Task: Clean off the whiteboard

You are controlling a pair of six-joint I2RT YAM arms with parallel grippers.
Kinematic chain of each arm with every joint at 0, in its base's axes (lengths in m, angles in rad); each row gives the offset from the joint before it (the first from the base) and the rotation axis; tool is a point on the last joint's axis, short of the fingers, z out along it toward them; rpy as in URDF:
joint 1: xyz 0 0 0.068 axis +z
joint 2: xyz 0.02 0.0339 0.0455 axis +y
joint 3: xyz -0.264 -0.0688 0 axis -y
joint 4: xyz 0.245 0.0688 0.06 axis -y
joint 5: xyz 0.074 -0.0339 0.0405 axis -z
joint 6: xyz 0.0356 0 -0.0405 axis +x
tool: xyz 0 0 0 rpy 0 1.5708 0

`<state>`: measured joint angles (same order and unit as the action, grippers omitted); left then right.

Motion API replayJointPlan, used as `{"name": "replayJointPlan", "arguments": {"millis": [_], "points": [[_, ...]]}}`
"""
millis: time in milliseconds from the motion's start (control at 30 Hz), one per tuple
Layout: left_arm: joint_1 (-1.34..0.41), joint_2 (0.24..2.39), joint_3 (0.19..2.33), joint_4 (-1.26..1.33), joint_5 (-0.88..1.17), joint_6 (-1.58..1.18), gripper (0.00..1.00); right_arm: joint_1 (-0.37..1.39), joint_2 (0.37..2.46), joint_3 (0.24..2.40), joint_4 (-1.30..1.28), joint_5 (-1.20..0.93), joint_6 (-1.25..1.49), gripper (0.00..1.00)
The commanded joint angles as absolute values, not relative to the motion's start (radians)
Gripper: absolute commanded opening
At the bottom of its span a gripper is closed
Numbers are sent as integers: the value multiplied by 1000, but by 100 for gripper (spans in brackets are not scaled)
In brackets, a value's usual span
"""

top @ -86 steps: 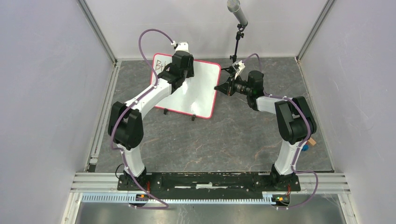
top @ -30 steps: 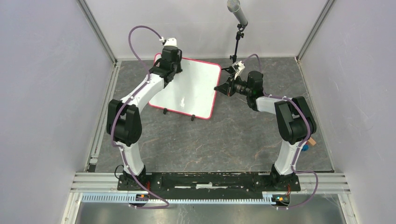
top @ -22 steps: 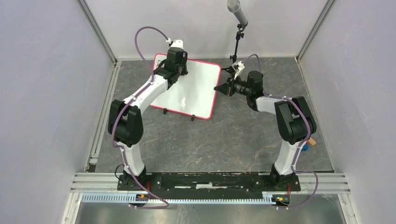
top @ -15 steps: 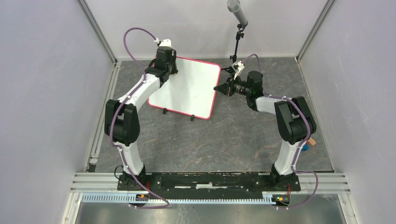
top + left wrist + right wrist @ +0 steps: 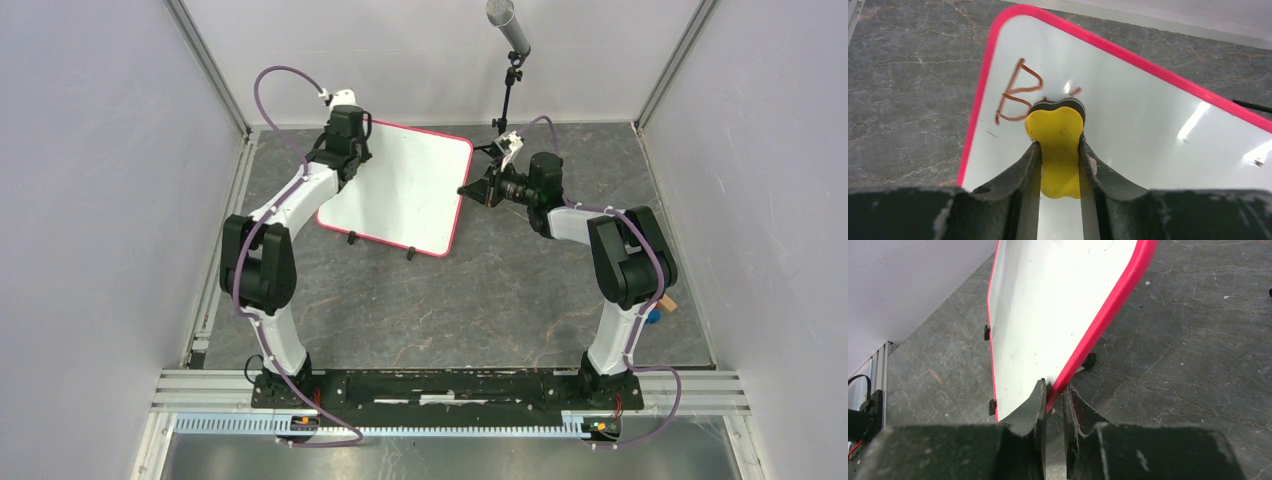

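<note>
mid-wipe, our left gripper (image 5: pixel 1058 146) clamps the yellow eraser (image 5: pixel 1055 120), seemingly on the whiteboard (image 5: pixel 405 190) by the far edge of the table (image 5: pixel 500 290); our right gripper (image 5: pixel 1054 388) pinches its right rim. next we sweep over the brown letter (image 5: pixel 1015 92) at its far-left corner.

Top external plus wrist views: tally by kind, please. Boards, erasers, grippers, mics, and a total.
whiteboard: 1
yellow eraser: 1
grippers: 2 (left gripper clamps the eraser, right gripper clamps the board's rim)
microphone on a stand: 1
Total: 5
</note>
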<state>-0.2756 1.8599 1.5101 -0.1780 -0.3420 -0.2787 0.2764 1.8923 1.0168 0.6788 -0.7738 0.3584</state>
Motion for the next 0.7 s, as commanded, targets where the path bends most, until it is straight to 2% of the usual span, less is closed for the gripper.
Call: {"name": "replayJointPlan", "arguments": {"millis": [0, 167, 500, 667], "points": [[-392, 1872, 1532, -212, -361, -278, 24, 285, 1874, 1023, 693, -785, 297, 0], [-426, 1879, 1539, -189, -346, -284, 25, 286, 1873, 1023, 692, -785, 294, 0], [-219, 1861, 1430, -167, -276, -339, 25, 285, 1877, 1025, 697, -785, 299, 0], [-189, 1853, 1379, -152, -283, -345, 25, 289, 1883, 1033, 698, -788, 305, 0]]}}
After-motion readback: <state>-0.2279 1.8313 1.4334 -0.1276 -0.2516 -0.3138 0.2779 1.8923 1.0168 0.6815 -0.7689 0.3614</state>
